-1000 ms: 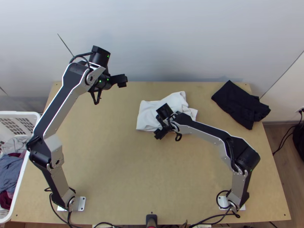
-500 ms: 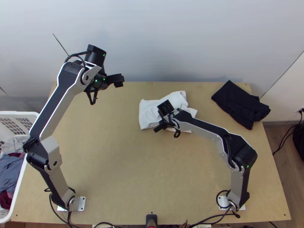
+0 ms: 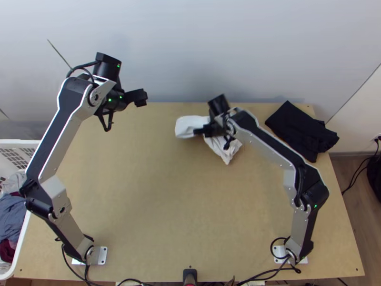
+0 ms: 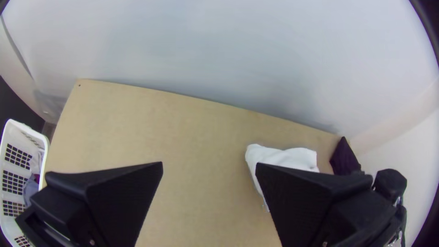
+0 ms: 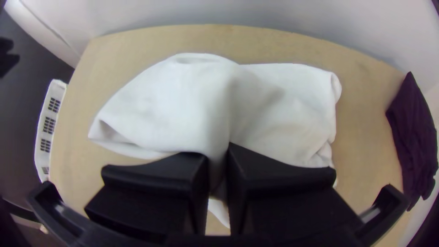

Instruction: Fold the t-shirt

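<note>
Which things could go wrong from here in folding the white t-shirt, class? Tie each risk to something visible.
The right gripper pinches the white t-shirt in one narrow place, so its layers may bunch or slip apart if pulled.

The left gripper is open and away from the shirt, so the loose parts may drag or twist with nothing steadying them.

So we've got a smooth, matt bench (image 3: 124,200) in what looks like wood, with soft matt cloth for the white t-shirt (image 5: 183,100). Our left hand (image 3: 138,97) and right hand (image 3: 200,130) look like dull black plastic, the silvery arm links (image 3: 271,150) seem metal, and the laundry basket (image 4: 9,183) looks like smooth plastic.
</note>
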Robot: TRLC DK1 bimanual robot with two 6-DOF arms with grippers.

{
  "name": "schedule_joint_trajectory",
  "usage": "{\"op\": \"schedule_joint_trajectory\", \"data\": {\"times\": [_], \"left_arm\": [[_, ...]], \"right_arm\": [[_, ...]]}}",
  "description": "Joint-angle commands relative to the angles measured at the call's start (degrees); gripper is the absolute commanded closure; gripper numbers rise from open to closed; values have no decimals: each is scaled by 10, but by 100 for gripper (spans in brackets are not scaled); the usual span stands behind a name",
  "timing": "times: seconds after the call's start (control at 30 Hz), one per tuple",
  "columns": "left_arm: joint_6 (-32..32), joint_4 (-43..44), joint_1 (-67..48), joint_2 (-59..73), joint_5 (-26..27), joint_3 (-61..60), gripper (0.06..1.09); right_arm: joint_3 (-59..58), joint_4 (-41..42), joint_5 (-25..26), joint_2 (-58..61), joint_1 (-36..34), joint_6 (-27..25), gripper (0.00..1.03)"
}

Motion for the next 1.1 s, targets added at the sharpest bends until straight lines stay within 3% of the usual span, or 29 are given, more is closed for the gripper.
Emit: {"op": "schedule_joint_trajectory", "data": {"times": [0.0,0.33,0.7,0.93,1.07], "left_arm": [[-2,-7,7,-19,1,-4,10],[-4,-16,10,-34,1,-5,10],[-3,-19,18,-51,1,-34,10],[1,-20,22,-61,1,-52,10],[1,-20,22,-63,1,-60,10]], "right_arm": [[103,-57,-51,-29,-41,63,100],[116,-83,-116,-92,-137,129,100],[96,-112,-207,-176,-373,131,100],[86,-136,-277,-189,-549,69,100],[93,-149,-300,-157,-610,1,100]]}}
